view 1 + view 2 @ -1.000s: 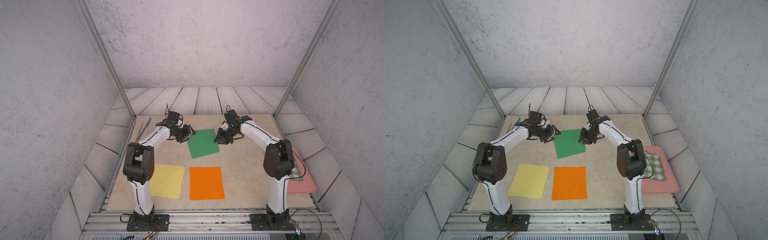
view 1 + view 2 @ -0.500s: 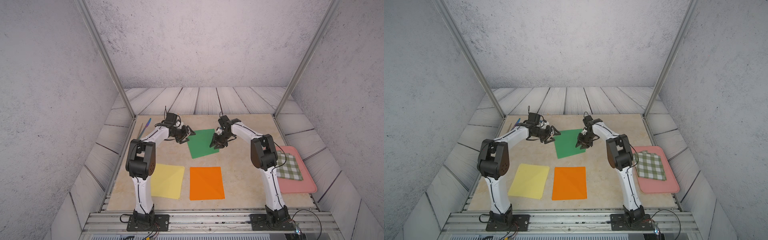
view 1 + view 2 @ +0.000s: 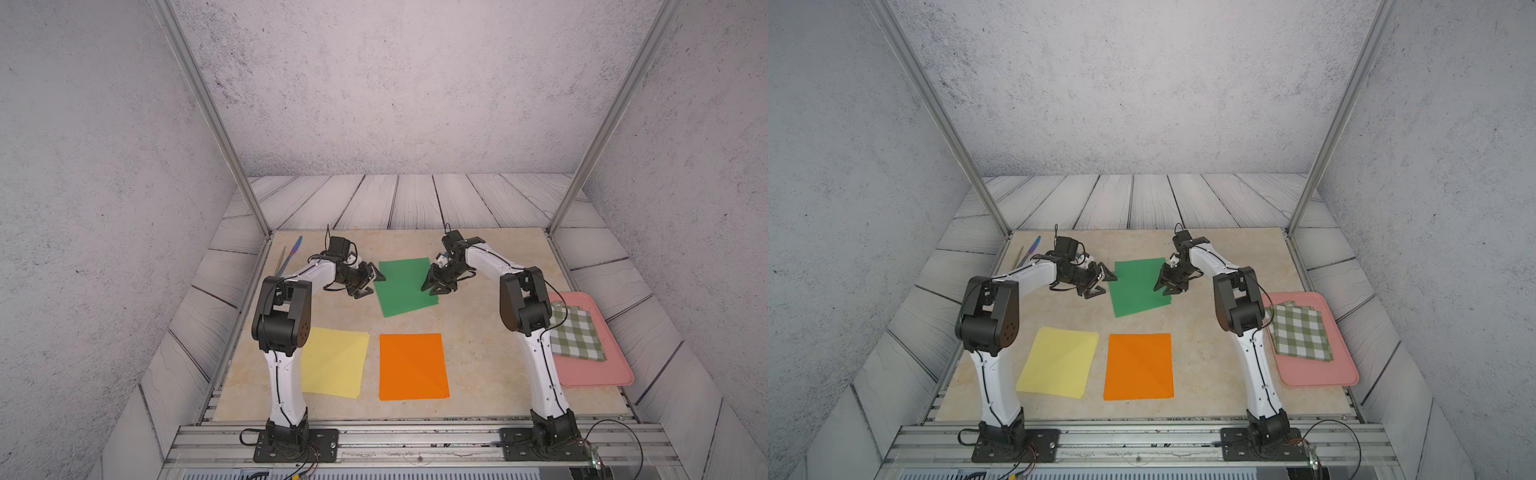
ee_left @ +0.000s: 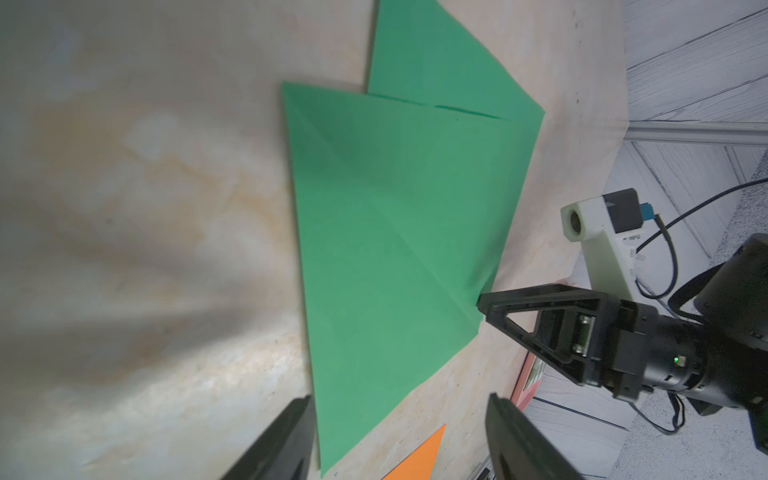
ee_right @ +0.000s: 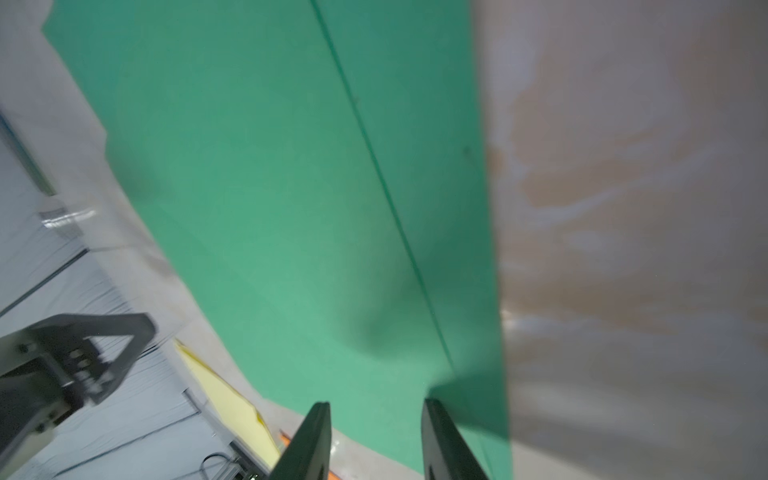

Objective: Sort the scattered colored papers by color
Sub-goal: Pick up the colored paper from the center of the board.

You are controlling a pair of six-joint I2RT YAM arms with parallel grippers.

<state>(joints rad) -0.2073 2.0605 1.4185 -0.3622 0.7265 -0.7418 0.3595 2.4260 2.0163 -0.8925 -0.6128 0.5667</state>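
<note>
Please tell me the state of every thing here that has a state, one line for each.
green papers: two sheets, overlapping, not aligned, flat on the table.
yellow papers: flat pile, edges slightly offset.
orange paper: flat; number of sheets unclear.
left gripper: open, at one edge of the green papers, holding nothing.
right gripper: open, tips at the opposite edge.
checked cloth: folded, lying on the pink tray.
</note>
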